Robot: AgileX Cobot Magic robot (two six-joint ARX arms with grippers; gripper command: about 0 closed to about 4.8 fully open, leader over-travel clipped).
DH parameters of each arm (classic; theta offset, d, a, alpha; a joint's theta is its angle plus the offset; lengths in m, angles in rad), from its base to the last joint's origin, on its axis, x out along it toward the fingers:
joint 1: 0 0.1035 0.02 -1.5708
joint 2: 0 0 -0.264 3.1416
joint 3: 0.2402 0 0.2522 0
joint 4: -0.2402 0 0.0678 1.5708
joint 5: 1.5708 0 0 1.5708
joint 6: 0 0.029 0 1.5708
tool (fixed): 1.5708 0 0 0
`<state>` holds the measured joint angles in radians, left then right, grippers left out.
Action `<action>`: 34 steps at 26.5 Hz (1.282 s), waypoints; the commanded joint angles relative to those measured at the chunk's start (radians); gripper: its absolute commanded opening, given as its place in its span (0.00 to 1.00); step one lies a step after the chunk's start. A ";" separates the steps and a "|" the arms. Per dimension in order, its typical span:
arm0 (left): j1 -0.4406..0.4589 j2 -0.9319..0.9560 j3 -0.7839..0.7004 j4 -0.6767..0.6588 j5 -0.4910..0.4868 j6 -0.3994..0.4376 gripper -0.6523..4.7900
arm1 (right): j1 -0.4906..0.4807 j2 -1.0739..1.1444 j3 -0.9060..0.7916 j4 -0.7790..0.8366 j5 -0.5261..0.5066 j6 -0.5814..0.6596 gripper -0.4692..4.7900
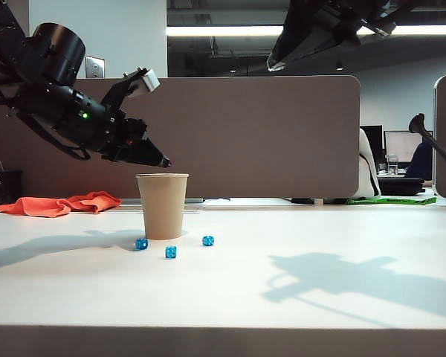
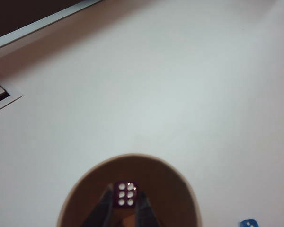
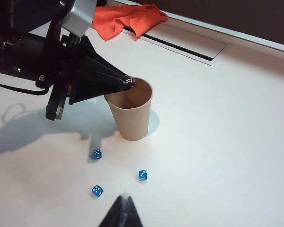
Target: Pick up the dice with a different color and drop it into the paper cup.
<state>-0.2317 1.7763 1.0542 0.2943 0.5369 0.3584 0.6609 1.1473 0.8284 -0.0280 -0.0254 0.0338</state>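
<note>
Left gripper [image 2: 124, 204]: raised over the paper cup [image 1: 162, 205], its jaws pinching the purple die [image 2: 125, 194] at their tips.
Purple die: held in the air above the cup's open mouth; in the left wrist view it sits inside the ring of the rim, six white pips facing the camera.
Alignment: the right wrist view puts the die [image 3: 131, 83] close to the far rim rather than over the middle, though the slant of that view makes this hard to judge.
Right gripper [image 3: 121, 211]: hanging high and back from the work, well apart from the cup; only the dark tips show, seemingly pressed together, and nothing is between them.
Blue dice: three lie on the counter [image 1: 297, 223] around the cup's base, one [image 1: 141, 243] just beside it, one [image 1: 171, 252] nearer the front, one [image 1: 208, 240] to the right; none is touched.
Orange cloth [image 1: 59, 204]: lying at the back left of the counter, well clear.
Stage: carry looks finished; the release is what remains.
Risk, rim strike: if the die is indeed near the edge, letting go could send it off the rolled rim and out onto the counter.
Risk, cup tip: the cup is light and empty, so lowering the jaws against its wall could knock it over.
Risk, sticking: a slow, slight opening might let the small die cling to one finger and fall askew.
</note>
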 commanded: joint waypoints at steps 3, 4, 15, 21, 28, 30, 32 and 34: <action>-0.001 -0.004 0.009 0.012 -0.002 0.001 0.41 | 0.001 -0.003 0.002 0.006 0.001 0.003 0.08; -0.001 -0.004 0.009 0.012 -0.002 0.001 0.42 | 0.001 -0.003 0.002 0.006 0.000 0.003 0.08; 0.006 -0.005 0.011 0.062 -0.002 -0.162 0.42 | 0.001 -0.003 0.002 0.001 0.000 0.003 0.08; 0.006 -0.005 0.014 0.072 0.000 -0.213 0.42 | 0.001 -0.003 0.002 0.001 0.000 0.003 0.08; 0.007 -0.021 0.014 0.074 -0.003 -0.213 0.27 | 0.001 -0.003 0.002 0.002 0.000 0.003 0.08; 0.007 -0.035 0.014 0.076 -0.006 -0.213 0.15 | 0.001 -0.003 0.002 0.004 0.000 0.003 0.08; 0.006 -0.052 0.014 0.079 -0.034 -0.213 0.11 | 0.000 -0.003 0.002 0.007 0.000 0.003 0.08; 0.007 -0.095 0.014 0.080 -0.110 -0.212 0.11 | -0.001 -0.005 0.002 0.033 0.001 0.002 0.08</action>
<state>-0.2241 1.7000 1.0645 0.3622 0.4648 0.1444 0.6605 1.1473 0.8284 -0.0299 -0.0257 0.0338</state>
